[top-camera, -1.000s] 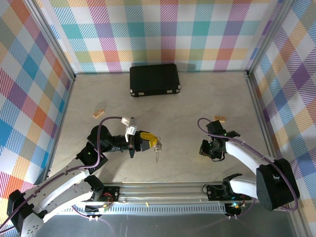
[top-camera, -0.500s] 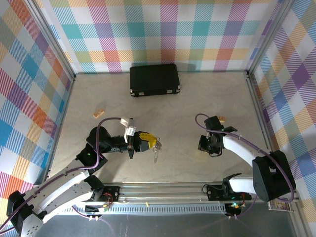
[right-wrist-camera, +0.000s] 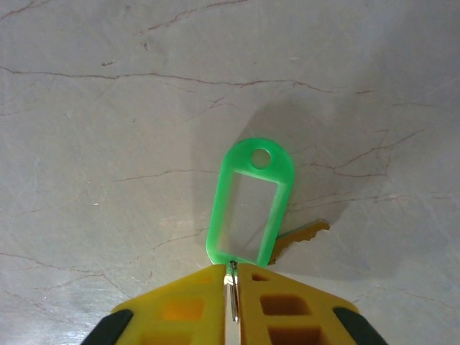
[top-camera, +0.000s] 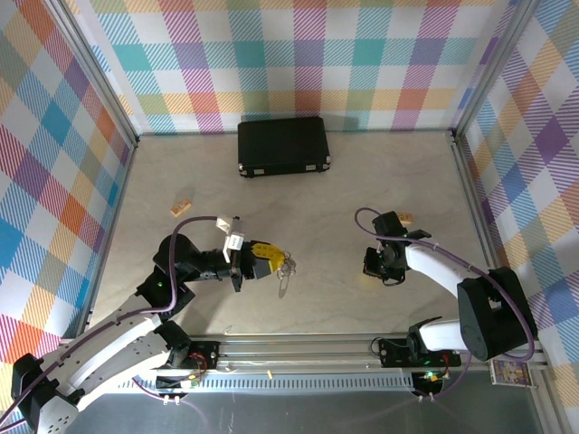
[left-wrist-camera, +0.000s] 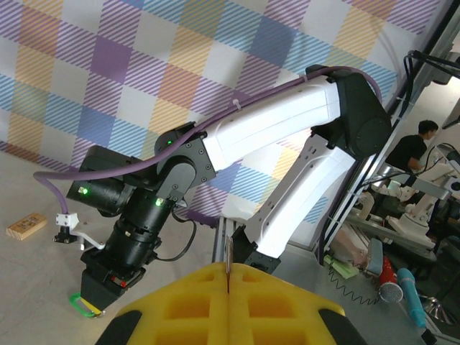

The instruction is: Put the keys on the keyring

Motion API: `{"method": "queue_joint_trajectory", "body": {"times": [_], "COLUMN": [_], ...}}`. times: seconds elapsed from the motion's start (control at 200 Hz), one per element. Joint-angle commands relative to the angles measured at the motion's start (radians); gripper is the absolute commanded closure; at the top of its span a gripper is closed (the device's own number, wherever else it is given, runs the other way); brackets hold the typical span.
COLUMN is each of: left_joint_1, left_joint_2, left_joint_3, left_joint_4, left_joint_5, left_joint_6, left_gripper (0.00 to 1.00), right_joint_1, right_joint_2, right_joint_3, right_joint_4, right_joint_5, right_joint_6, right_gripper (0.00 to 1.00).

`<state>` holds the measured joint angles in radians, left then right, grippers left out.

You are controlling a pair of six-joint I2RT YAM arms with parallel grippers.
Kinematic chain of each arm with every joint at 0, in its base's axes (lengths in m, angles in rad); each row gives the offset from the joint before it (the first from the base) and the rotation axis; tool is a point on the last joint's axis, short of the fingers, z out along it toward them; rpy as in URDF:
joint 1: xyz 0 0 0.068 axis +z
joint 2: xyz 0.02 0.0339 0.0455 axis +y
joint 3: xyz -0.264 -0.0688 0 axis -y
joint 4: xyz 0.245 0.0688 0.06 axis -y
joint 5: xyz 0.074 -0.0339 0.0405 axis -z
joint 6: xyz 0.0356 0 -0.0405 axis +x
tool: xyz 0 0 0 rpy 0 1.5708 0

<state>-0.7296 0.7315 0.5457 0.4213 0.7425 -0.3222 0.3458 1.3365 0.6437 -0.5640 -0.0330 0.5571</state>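
Keyring (top-camera: 286, 268) hangs from the clenched left fingers (top-camera: 263, 253), well above the surface (top-camera: 326, 199), at about 7 o'clock from its middle. Well apart, toward 4 o'clock, the right fingers (right-wrist-camera: 287, 313) are pinched on the thin wire loop of the green-tagged key (right-wrist-camera: 250, 203). Its tag points to 12 o'clock and its blade peeks out toward 3 o'clock. A black case (top-camera: 282, 146) lies at 12 o'clock.

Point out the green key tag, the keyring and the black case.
green key tag (right-wrist-camera: 249, 205): right wrist view, middle of its clear window.
keyring (top-camera: 287, 265): top external view, the silver metal bunch.
black case (top-camera: 282, 146): top external view, centre of the lid.
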Motion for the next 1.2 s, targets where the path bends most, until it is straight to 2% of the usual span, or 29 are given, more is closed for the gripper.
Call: {"method": "queue_joint_trajectory", "body": {"times": [0.0, 0.18, 0.29, 0.485, 0.82, 1.195], "left_joint_1": [0.014, 0.015, 0.014, 0.014, 0.014, 0.014], "left_joint_2": [-0.014, -0.025, -0.035, -0.027, -0.125, -0.179], "left_joint_3": [-0.004, -0.009, -0.016, -0.019, -0.063, -0.082], "left_joint_4": [0.049, 0.05, 0.044, 0.013, -0.08, -0.139], "left_joint_5": [0.011, 0.008, -0.002, -0.021, -0.103, -0.145], "left_joint_6": [-0.003, -0.005, -0.004, 0.006, 0.015, 0.019], "left_gripper": [1.0, 1.0, 1.0, 1.0, 1.0, 1.0], "right_joint_1": [-0.004, 0.015, 0.08, 0.223, 0.353, 0.408], "right_joint_2": [-0.003, -0.018, -0.01, 0.128, 0.38, 0.529], "right_joint_3": [0.015, 0.025, 0.079, 0.257, 0.544, 0.613], "right_joint_4": [0.002, -0.027, -0.078, -0.183, -0.28, -0.336], "right_joint_5": [0.012, 0.011, 0.03, -0.024, -0.169, -0.181], "right_joint_6": [-0.022, -0.047, -0.079, -0.174, -0.301, -0.349], "right_gripper": [0.91, 1.0, 1.0, 1.0, 1.0, 1.0]}}
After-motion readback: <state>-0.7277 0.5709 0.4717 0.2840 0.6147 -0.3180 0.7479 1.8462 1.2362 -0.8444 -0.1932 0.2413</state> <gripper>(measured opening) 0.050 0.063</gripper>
